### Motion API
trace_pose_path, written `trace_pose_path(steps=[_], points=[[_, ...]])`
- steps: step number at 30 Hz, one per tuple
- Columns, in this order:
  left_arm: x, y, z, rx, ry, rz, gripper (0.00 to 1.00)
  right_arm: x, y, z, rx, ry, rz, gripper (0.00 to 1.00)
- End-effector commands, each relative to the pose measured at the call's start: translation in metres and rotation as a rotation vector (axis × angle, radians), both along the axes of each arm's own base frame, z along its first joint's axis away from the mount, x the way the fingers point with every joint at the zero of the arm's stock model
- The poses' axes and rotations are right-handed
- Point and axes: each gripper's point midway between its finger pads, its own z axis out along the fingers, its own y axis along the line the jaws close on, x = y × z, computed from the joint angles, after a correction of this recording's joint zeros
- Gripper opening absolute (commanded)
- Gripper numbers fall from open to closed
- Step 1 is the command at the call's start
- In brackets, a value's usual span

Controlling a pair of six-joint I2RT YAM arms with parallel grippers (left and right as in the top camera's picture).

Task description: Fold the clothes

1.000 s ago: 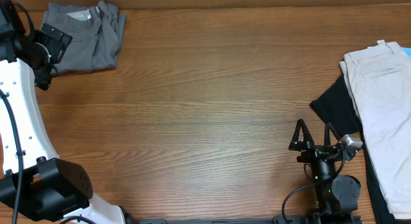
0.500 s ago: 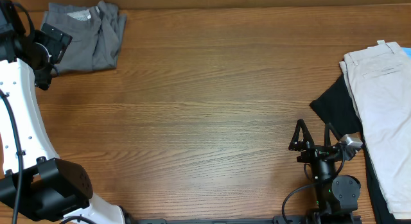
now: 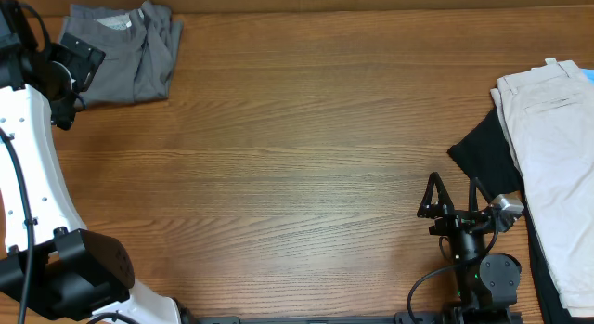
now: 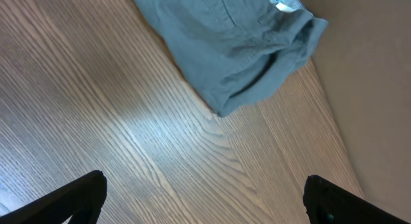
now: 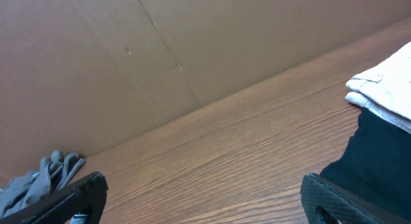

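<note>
Grey shorts (image 4: 225, 51), lying roughly 9-to-3 I think, sit at 12 o'clock off the wide-open left gripper (image 4: 204, 198); right gripper (image 5: 204, 198), also open, way farther.

Wide wood-grain tabletop (image 3: 297, 157) fills the overhead view, warm brown throughout. Behind it stands a plain brown board wall (image 5: 160, 51), creased; soft light glints off the grain.

Looks like a robotics lab bench: a wood-grain table (image 3: 306, 166) backed by a cardboard wall (image 5: 96, 51), with a white robot arm (image 3: 32, 166) and a cabled black robot arm (image 3: 475, 259) at its edge.
</note>
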Motion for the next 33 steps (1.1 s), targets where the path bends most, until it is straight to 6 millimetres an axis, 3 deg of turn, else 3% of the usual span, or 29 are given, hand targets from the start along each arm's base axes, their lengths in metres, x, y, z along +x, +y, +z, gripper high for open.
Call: trace_pose_path(steps=[1, 4, 6, 10, 12, 15, 20, 27, 33], points=[[-0.013, -0.017, 0.043, 0.071, -0.087, -0.052, 1.0, 0.0, 0.0, -0.002, -0.005, -0.005, 0.0, 1.0], [-0.035, -0.021, 0.064, 0.168, -0.11, -0.052, 1.0, 0.0, 0.0, -0.002, -0.005, -0.005, 0.0, 1.0], [-0.058, -0.03, 0.067, 0.205, -0.112, -0.05, 1.0, 0.0, 0.0, -0.002, -0.005, -0.005, 0.0, 1.0], [-0.112, -0.059, 0.033, 0.223, -0.046, -0.091, 1.0, 0.0, 0.0, -0.002, -0.005, -0.005, 0.0, 1.0], [-0.142, -0.059, 0.008, 0.285, 0.008, -0.073, 1.0, 0.0, 0.0, -0.002, -0.005, -0.005, 0.0, 1.0], [-0.167, -0.059, -0.019, 0.335, -0.023, -0.043, 1.0, 0.0, 0.0, -0.002, -0.005, -0.005, 0.0, 1.0], [-0.17, -0.065, -0.046, 0.37, -0.25, -0.047, 1.0, 0.0, 0.0, -0.002, -0.005, -0.005, 0.0, 1.0], [-0.157, -0.1, -0.072, 0.612, -0.546, -0.412, 1.0, 0.0, 0.0, -0.002, -0.005, -0.005, 0.0, 1.0], [-0.165, -0.1, -0.092, 0.713, -0.675, -0.395, 1.0, 0.0, 0.0, -0.002, -0.005, -0.005, 0.0, 1.0]])
